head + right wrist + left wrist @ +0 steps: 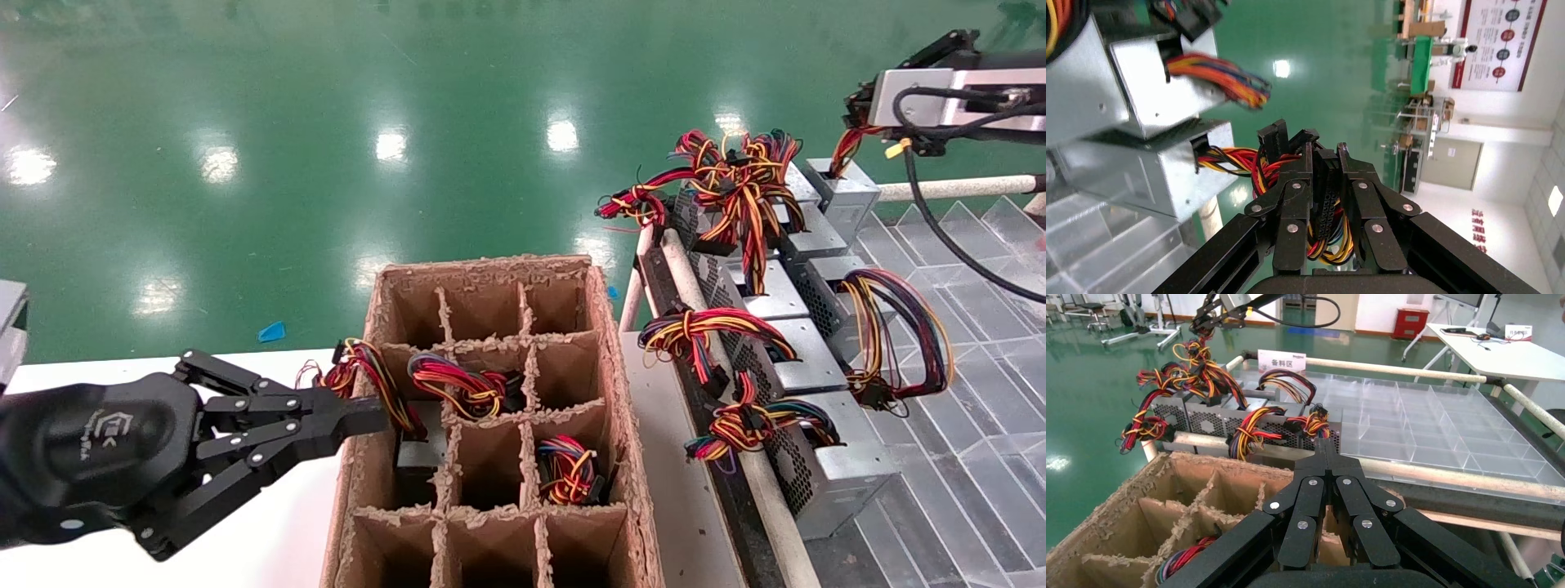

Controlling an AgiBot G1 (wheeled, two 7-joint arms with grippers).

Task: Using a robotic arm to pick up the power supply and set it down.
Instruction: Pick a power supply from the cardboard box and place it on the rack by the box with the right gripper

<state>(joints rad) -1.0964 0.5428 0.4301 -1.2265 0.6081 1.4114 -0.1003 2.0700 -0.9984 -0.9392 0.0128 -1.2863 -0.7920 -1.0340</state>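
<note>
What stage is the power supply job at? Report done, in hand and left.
Done: three power supplies sit in the cardboard divider box. In hand: the right gripper, jaws closed on the wire bundle of the far power supply on the rack. Left: letting go of its wires. The left gripper hovers shut by the box.

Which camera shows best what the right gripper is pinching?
The right wrist view: the right gripper is shut on the wire bundle of a power supply. The head view shows only its wrist; the left wrist view shows it far off.

Hidden and cut off

The right gripper [850,122] fingertips hide some wires [1229,160] of the power supply [846,192]; the left gripper [359,412] tips cover part of the cardboard crate [629,425], itself cut by the bottom edge.
</note>
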